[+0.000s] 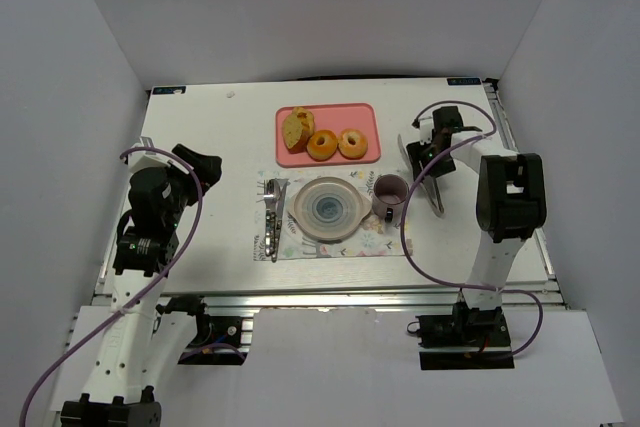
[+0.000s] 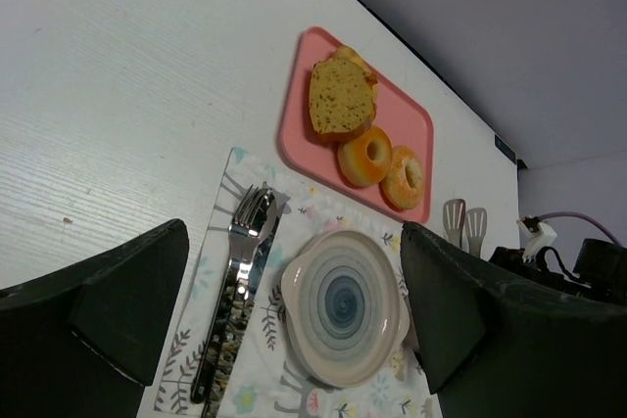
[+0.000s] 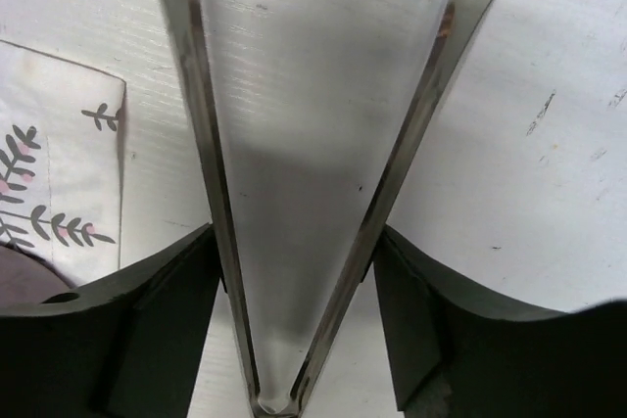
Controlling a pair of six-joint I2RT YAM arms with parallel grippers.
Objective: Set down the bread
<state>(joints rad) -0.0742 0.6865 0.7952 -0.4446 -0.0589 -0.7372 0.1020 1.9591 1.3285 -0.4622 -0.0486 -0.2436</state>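
The bread [image 1: 352,143] is the paler ring bun, rightmost on the pink tray [image 1: 368,112]; it also shows in the left wrist view [image 2: 404,177]. A deeper-orange ring [image 1: 322,145] and a brown bread chunk [image 1: 297,128] lie left of it. My right gripper [image 1: 432,162] is right of the tray. In the right wrist view my right gripper [image 3: 294,242] has its fingers pressed on both arms of metal tongs [image 3: 211,144], which stay spread in a V. My left gripper [image 1: 195,167] is open and empty, left of the placemat, and it shows open in the left wrist view [image 2: 292,242].
A round plate [image 1: 300,217] with blue rings sits on a floral placemat [image 1: 290,247]. A purple mug [image 1: 390,192] stands at the plate's right. A fork and knife [image 1: 272,217] lie at its left. White walls enclose the table.
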